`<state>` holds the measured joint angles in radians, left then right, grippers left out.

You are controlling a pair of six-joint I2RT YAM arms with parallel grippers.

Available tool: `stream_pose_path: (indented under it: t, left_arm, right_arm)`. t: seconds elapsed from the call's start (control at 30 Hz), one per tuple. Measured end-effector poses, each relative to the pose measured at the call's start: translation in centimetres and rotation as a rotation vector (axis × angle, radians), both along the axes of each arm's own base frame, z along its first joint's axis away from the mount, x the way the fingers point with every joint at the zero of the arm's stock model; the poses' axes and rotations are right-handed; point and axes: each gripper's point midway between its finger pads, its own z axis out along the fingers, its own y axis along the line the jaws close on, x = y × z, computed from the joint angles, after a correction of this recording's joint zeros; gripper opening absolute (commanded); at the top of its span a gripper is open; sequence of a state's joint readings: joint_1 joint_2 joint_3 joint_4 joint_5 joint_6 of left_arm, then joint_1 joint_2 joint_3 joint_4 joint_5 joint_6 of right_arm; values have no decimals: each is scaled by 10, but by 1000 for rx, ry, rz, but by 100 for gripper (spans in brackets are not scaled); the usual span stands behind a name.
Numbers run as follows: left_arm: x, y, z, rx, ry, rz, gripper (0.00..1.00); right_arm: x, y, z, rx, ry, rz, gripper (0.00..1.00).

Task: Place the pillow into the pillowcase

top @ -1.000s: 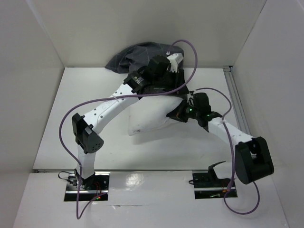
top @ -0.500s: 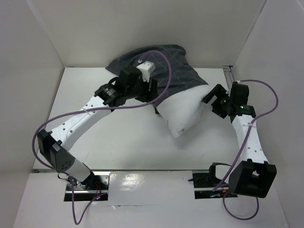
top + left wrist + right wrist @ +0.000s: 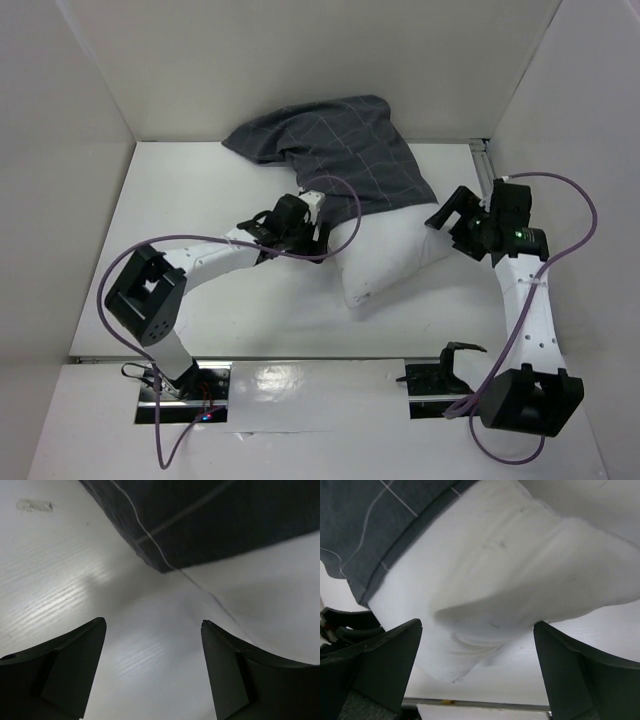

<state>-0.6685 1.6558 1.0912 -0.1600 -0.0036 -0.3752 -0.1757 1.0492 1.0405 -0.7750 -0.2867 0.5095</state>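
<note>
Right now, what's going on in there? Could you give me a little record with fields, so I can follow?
pillow: white, lying on the table, far end inside the case, near end sticking out
pillowcase: dark grey with a thin light grid, pulled partway over the pillow
left gripper: open, holding nothing, by the case's edge
right gripper: open, holding nothing, facing the pillow's bare end
task state: not finished

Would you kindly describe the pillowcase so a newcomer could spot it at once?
On the white table, look toward the back wall. The pillowcase is the crumpled cloth there, covering the far end of the pillow. Unlike the plain white pillow, it is dark grey with thin pale grid lines.
</note>
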Motion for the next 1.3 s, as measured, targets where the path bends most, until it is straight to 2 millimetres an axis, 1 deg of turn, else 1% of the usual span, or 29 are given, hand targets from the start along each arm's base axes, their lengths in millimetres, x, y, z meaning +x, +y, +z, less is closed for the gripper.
stream_pose_path:
  t: [0.07,0.1,0.17,0.2,0.23,0.3,0.33,0.4,0.43,0.47,0.53,0.6,0.63,0.7,0.73,0.77,0.8,0.87,0.93,1.0,1.1,1.13,1.17,1.2,1.23,1.27,1.3]
  left_arm:
    - [11,-6,3,-20,-23,7,84]
    - [18,-10,5,-30,-37,9,81]
    - [31,-14,6,-44,-58,17,77]
    - [36,-16,7,-48,-64,21,73]
    - [41,-17,5,-49,-67,26,72]
    - [52,-18,3,-49,-69,36,69]
    - [56,-18,2,-48,-69,40,63]
    - [62,-17,-1,-47,-66,48,57]
    - [64,-16,-1,-47,-65,51,52]
    - [66,-17,-1,-46,-65,52,45]
    - [70,-18,2,-51,-72,54,37]
    - [73,-18,4,-54,-79,56,37]
    - [74,-18,5,-56,-81,58,35]
    - [74,-17,5,-56,-81,61,28]
    - [75,-17,6,-56,-82,60,13]
    - [75,-18,6,-59,-83,61,5]
    - [75,-18,7,-58,-87,60,0]
    - [75,-18,7,-60,-86,58,0]
    - [75,-19,7,-64,-84,55,0]
    - [75,-19,7,-67,-82,53,0]
    - [74,-20,10,-75,-80,47,0]
    - [73,-20,12,-78,-81,44,0]
    - [71,-20,15,-82,-83,41,0]
    - [68,-20,20,-90,-84,33,0]
    - [65,-21,26,-98,-88,26,0]
    - [63,-21,34,-108,-98,22,0]
    - [61,-20,43,-117,-109,19,0]
  right_arm:
    - [-5,-8,4,-40,15,-27,100]
    - [-6,-14,8,-67,20,-49,100]
    - [-5,-28,22,-129,12,-97,100]
    - [-4,-34,30,-155,0,-118,100]
    - [-3,-38,37,-173,-14,-133,100]
    - [-2,-40,44,-184,-28,-139,100]
    - [-2,-38,44,-177,-29,-132,100]
    - [-3,-31,40,-149,-23,-104,100]
    - [-5,-26,35,-129,-13,-83,100]
    - [-7,-20,29,-102,0,-59,100]
    - [-15,-4,11,-31,39,0,100]
    - [-22,10,-2,27,73,51,100]
    - [-26,18,-9,59,91,81,100]
    - [-33,34,-15,102,110,145,100]
    - [-36,44,-15,120,112,186,100]
    - [-39,54,-14,133,109,232,100]
    - [-41,64,-12,138,105,273,100]
    - [-47,88,-11,143,99,366,100]
    - [-55,112,-16,150,105,432,100]
    - [-63,130,-31,167,133,449,100]
    - [-70,146,-60,185,182,425,99]
    - [-70,150,-70,181,195,409,95]
    - [-69,154,-77,178,201,400,86]
    - [-65,158,-83,171,202,391,71]
    - [-60,161,-89,164,202,380,53]
    - [-53,164,-93,161,199,369,8]
    - [-45,164,-97,154,198,356,0]
